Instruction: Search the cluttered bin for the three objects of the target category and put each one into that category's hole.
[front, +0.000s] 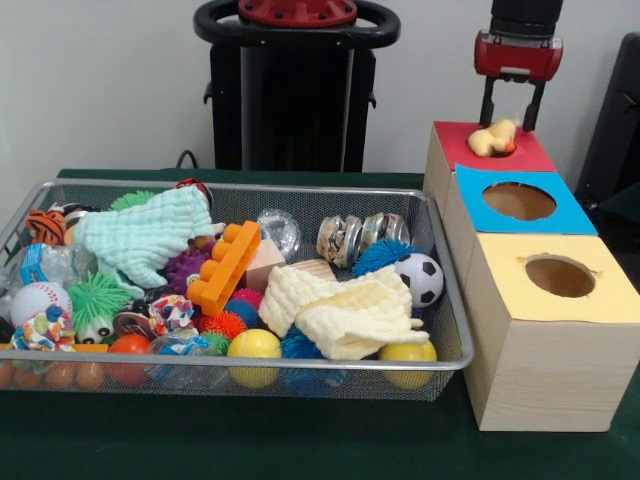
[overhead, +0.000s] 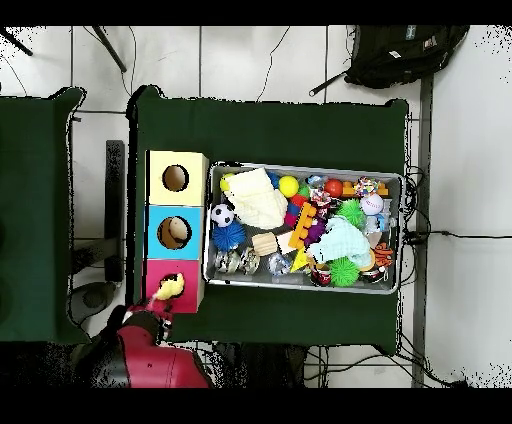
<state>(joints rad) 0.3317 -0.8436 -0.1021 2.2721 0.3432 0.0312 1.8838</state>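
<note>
I see one small pale-yellow toy figure with an orange part (front: 494, 138) lying on the red top of the wooden box (front: 492, 147), right over that box's hole, with the orange bit pointing toward the blue box. My red and black gripper (front: 510, 122) hangs directly above it, its two dark fingers (front: 487, 110) spread apart with the tips at either side of the figure's top; I cannot tell whether they touch it. In the overhead view the figure (overhead: 170, 290) shows at the red box (overhead: 185, 293), with the gripper (overhead: 158, 308) just beside it.

Next to the red box stand a blue-topped wooden box (front: 520, 202) and a yellow-topped wooden box (front: 558, 280), each with an open round hole.

Beside the boxes sits the large shallow silver wire-mesh bin (front: 240, 188), full of clutter: a black-and-white soccer ball (front: 420, 279) near the box-side wall, a cream knitted cloth (front: 340, 312), a mint-green cloth (front: 140, 237), an orange toy brick (front: 225, 265), two smooth yellow balls (front: 254, 347) at the near wall, and a white baseball (front: 38, 299)

Everything rests on a dark green table cover (front: 300, 440)
</note>
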